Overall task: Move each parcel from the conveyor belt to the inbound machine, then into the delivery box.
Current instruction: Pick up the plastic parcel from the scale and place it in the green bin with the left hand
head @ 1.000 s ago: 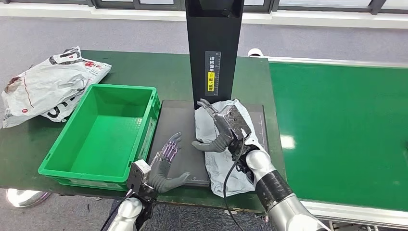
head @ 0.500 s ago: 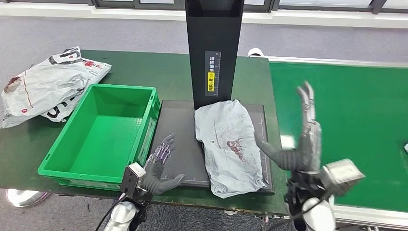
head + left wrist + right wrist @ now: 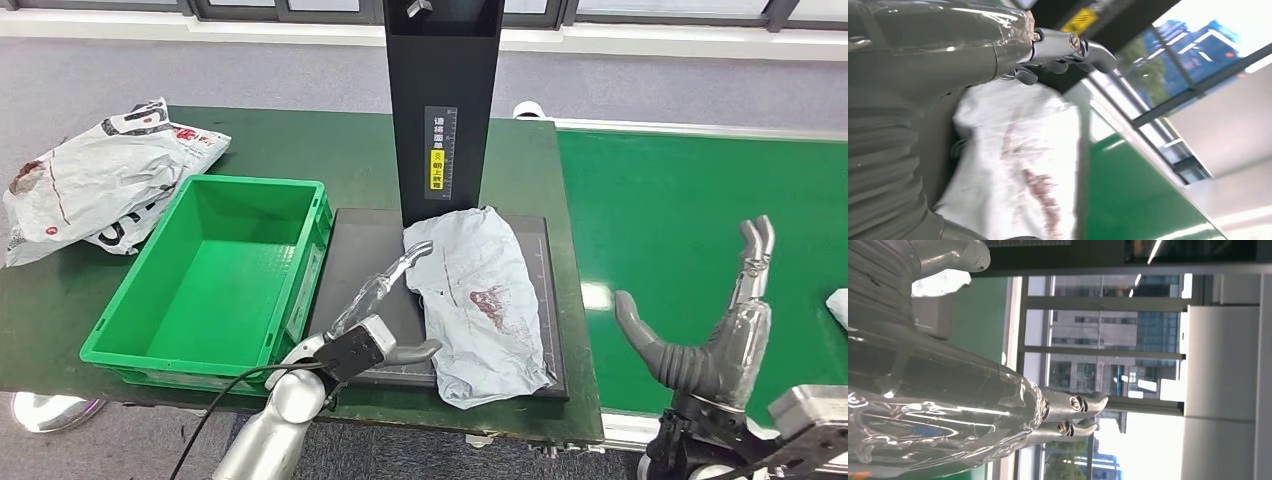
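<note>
One crumpled grey parcel (image 3: 478,300) lies on the black inbound machine (image 3: 370,240), just right of the left hand (image 3: 385,300), whose spread fingers reach its edge, holding nothing. Well to the right, over the conveyor belt (image 3: 680,210), the right hand (image 3: 715,330) stands empty with fingers apart.

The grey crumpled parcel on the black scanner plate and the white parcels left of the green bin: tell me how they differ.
The grey crumpled parcel lies alone on the black scanner plate, plain apart from a dark red mark. The white parcels are heaped on the green table, with bold black and red print. All are soft plastic mailers.
</note>
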You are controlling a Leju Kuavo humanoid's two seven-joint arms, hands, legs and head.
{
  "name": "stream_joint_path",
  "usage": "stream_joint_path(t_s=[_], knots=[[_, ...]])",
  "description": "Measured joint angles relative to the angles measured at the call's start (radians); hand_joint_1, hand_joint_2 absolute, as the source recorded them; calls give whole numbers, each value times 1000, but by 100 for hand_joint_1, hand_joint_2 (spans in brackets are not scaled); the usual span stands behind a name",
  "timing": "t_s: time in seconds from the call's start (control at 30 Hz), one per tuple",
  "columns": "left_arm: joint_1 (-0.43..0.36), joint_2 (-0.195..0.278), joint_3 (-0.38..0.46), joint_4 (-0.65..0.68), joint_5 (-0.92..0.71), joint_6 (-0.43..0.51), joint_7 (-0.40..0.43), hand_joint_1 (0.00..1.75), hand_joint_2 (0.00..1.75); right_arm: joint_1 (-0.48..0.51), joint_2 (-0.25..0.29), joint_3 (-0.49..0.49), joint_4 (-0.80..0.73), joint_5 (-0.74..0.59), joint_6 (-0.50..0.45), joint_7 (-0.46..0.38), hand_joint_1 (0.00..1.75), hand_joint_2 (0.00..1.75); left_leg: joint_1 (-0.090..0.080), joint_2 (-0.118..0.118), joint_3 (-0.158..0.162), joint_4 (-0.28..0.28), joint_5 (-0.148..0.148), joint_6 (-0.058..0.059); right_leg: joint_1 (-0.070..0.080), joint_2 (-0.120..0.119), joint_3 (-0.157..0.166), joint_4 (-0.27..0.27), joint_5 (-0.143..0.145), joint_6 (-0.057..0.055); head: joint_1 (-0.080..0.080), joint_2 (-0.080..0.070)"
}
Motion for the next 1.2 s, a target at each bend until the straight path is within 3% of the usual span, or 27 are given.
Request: stream_joint_path(t_s=[0.27,0.43,0.57,0.73,1.1,1.13,1.2], knots=[[-187,-24,-169,116,-227,-12,86,0,175,-47,11,-12,66,14,28,-1,0,175,0,-1,-1,0,2,1,0,-2,0,0,1,0,0,0],[-344,-65,-289,353,-297,-61,114,0,175,-73,11,-9,135,3,25,-3,0,175,0,-1,-1,0,2,2,0,-1,0,0,2,1,0,0],[-420,-88,-404,533,-246,-100,120,0,175,-81,13,-6,173,-18,12,-3,0,175,0,-1,-1,0,2,2,0,0,0,0,2,1,0,0],[-468,-96,-511,677,-208,-114,125,0,175,-88,13,-3,202,-32,7,-3,0,175,0,-1,-1,0,2,2,0,0,-1,0,2,1,0,0],[-522,-99,-583,820,-209,-162,133,0,175,-102,13,2,235,-49,-13,-3,0,175,0,-1,-2,0,2,2,0,0,0,0,2,2,0,0],[-525,-99,-586,827,-209,-165,133,7,175,-103,13,2,237,-49,-15,-3,0,175,0,-1,-2,0,2,2,0,0,0,0,2,2,0,0],[-531,-100,-590,839,-208,-173,133,57,175,-105,13,3,240,-51,-19,-3,0,175,0,-1,-1,0,2,2,0,0,0,0,2,2,0,0]])
